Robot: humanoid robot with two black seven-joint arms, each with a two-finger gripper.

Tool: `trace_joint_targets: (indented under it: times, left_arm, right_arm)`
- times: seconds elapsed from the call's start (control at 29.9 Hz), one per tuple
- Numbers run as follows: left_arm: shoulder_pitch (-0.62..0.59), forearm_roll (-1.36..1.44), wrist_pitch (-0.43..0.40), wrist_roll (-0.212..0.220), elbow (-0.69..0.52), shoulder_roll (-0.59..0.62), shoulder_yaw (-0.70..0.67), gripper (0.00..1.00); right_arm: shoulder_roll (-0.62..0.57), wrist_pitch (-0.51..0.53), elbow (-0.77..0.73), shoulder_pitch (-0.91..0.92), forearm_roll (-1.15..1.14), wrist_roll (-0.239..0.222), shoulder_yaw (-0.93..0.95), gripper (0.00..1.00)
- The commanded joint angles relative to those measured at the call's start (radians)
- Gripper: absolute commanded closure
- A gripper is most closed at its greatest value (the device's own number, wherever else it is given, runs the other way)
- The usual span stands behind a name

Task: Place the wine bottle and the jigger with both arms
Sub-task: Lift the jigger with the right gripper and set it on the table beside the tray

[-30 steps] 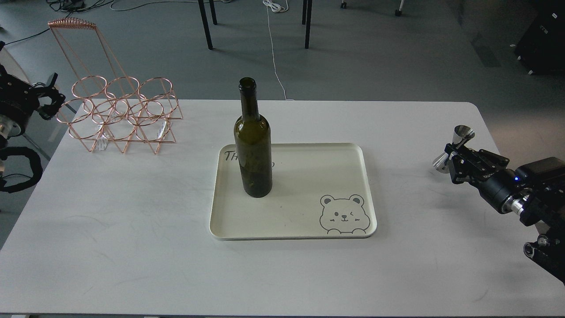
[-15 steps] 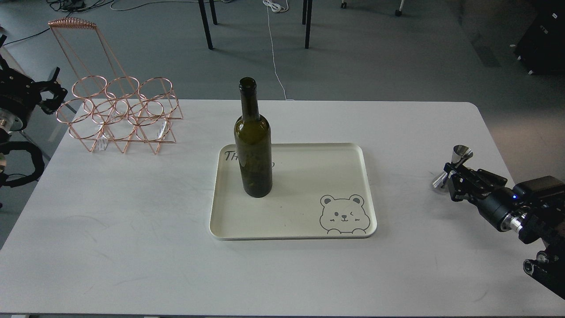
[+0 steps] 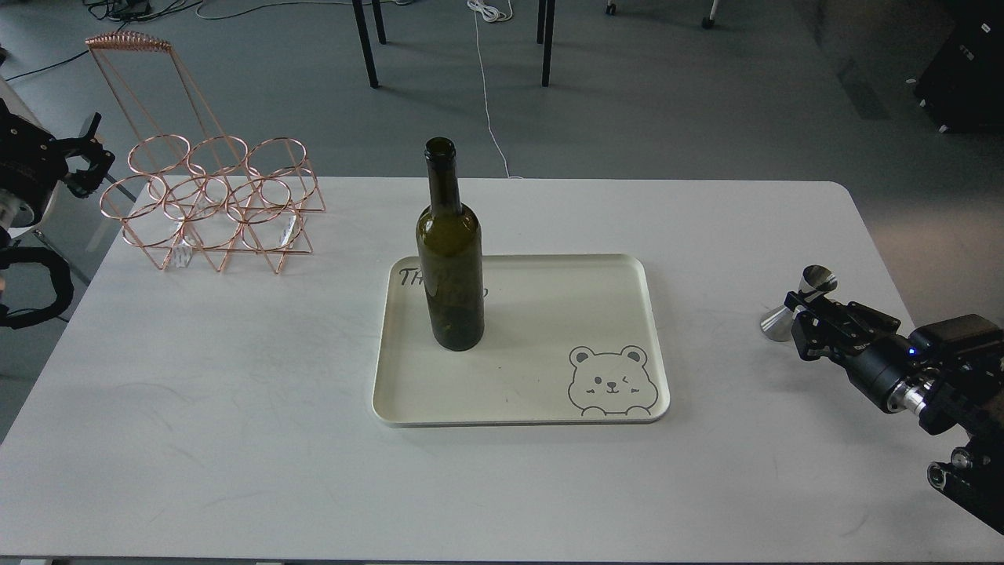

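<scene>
The dark olive-green wine bottle (image 3: pixel 449 275) stands upright on the left part of the cream tray (image 3: pixel 549 329), free of both grippers. The small steel jigger (image 3: pixel 778 322) is at the table's right side, tilted, with its lower cone at or just above the tabletop. My right gripper (image 3: pixel 803 312) is shut around the jigger's waist. My left gripper (image 3: pixel 90 153) is off the table's far left edge, beside the wire rack, with its fingers spread and nothing in them.
A copper wire bottle rack (image 3: pixel 212 204) stands at the table's far left corner. The tray has a bear drawing (image 3: pixel 609 382) at its near right. The white table (image 3: pixel 235 392) ends in a rounded corner at the right. Chair legs and cables are on the floor behind.
My right gripper has moved down and toward me with the jigger, which now tilts more and is low at the tabletop. My left gripper has barely moved at the left edge.
</scene>
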Motion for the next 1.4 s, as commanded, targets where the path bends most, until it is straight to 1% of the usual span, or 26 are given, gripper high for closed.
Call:
trace_joint_targets:
  times: [0.0, 0.07, 0.13, 0.3, 0.43, 0.53, 0.63, 0.73, 0.83, 0.97, 1.04, 1.2, 1.3, 1.37]
  left_arm:
    - [0.000, 0.000, 0.000, -0.001, -0.002, 0.000, 0.000, 0.01]
    - [0.000, 0.000, 0.000, -0.001, 0.000, 0.000, 0.000, 0.01]
    - [-0.001, 0.000, 0.000, -0.001, 0.000, 0.001, 0.000, 0.01]
    - [-0.001, 0.000, 0.000, -0.001, 0.000, 0.003, 0.000, 0.01]
    - [-0.001, 0.000, 0.000, -0.001, -0.002, 0.003, 0.000, 0.01]
    - [-0.001, 0.000, 0.000, -0.001, -0.002, 0.003, 0.000, 0.01]
    - [-0.003, 0.000, 0.000, -0.001, 0.000, 0.005, 0.000, 0.01]
    - [-0.003, 0.000, 0.000, -0.001, 0.000, 0.008, 0.000, 0.01]
    - [-0.003, 0.000, 0.000, -0.001, 0.000, 0.009, 0.000, 0.01]
    - [-0.003, 0.000, 0.000, 0.000, -0.002, 0.011, 0.000, 0.01]
    - [-0.003, 0.003, 0.000, 0.000, -0.002, 0.017, 0.000, 0.01]
    - [-0.003, 0.041, 0.000, 0.002, -0.014, 0.047, 0.000, 0.01]
    - [-0.003, 0.066, 0.000, 0.002, -0.043, 0.080, 0.000, 0.01]
    - [0.000, 0.087, 0.000, 0.003, -0.075, 0.101, 0.002, 0.01]
  right_arm:
    - [0.000, 0.000, 0.002, 0.000, 0.000, 0.001, 0.000, 0.65]
    - [0.001, 0.000, 0.008, -0.001, 0.000, 0.001, -0.002, 0.62]
    - [0.000, 0.000, 0.014, -0.003, 0.000, 0.002, -0.002, 0.55]
    - [-0.015, 0.000, 0.049, -0.041, 0.000, 0.011, 0.000, 0.35]
    - [-0.075, 0.000, 0.097, -0.058, 0.000, 0.011, 0.000, 0.20]
    - [-0.097, 0.000, 0.132, -0.083, 0.000, 0.011, 0.001, 0.18]
    - [-0.158, 0.000, 0.180, -0.092, 0.003, 0.011, 0.005, 0.17]
    - [-0.228, 0.000, 0.239, -0.097, 0.027, 0.011, 0.012, 0.12]
    - [-0.310, 0.000, 0.304, -0.097, 0.103, 0.013, 0.014, 0.06]
    - [-0.388, 0.000, 0.373, -0.072, 0.228, 0.036, 0.020, 0.05]
    - [-0.408, 0.000, 0.387, -0.026, 0.294, 0.048, 0.020, 0.04]
    - [-0.417, 0.000, 0.387, 0.124, 0.454, 0.050, 0.017, 0.03]
    - [-0.410, 0.000, 0.375, 0.215, 0.561, 0.048, 0.020, 0.03]
    - [-0.405, 0.056, 0.365, 0.265, 0.650, 0.047, 0.020, 0.03]
